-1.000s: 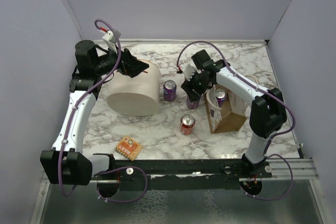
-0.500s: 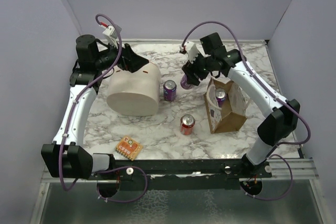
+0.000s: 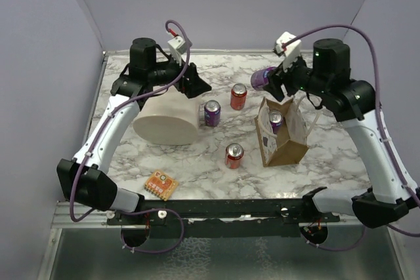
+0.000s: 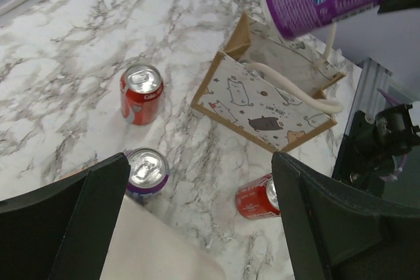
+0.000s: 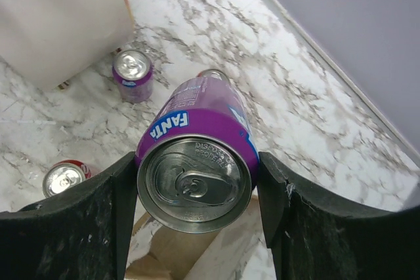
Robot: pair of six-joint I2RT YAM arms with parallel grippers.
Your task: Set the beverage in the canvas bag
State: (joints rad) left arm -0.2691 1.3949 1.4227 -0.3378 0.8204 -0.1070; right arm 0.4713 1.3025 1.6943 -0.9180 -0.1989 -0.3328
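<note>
Top external view: we are holding the purple Fanta can (image 3: 264,78) up in the air with our right gripper (image 3: 279,80), which is clamping it by its sides. The can is lying nearly on its side, and the right wrist view is looking straight at its silver lid between the two black fingers (image 5: 92,227). It is hanging over the far left part of the canvas bag (image 3: 283,137), above the rim and not inside. The bag is standing upright on the marble table (image 3: 335,162) in front of the right arm, with its mouth open and its whitish handles drooping. A second purple can (image 3: 276,120) is already sitting inside it.

Our left gripper (image 3: 197,86) is hovering over the far rim of the cream tub (image 3: 167,121) with its fingers spread wide apart and nothing between them. The left wrist view is looking down between them at the table.

Three more cans are standing on the marble. One red can (image 3: 238,96) is sitting to the far left of the bag, and another red can (image 3: 233,155) is sitting nearer to us, left of the bag. A purple can (image 3: 212,113) is standing just beside the tub. An orange packet (image 3: 161,185) is lying flat near the front edge, well apart from the bag.
</note>
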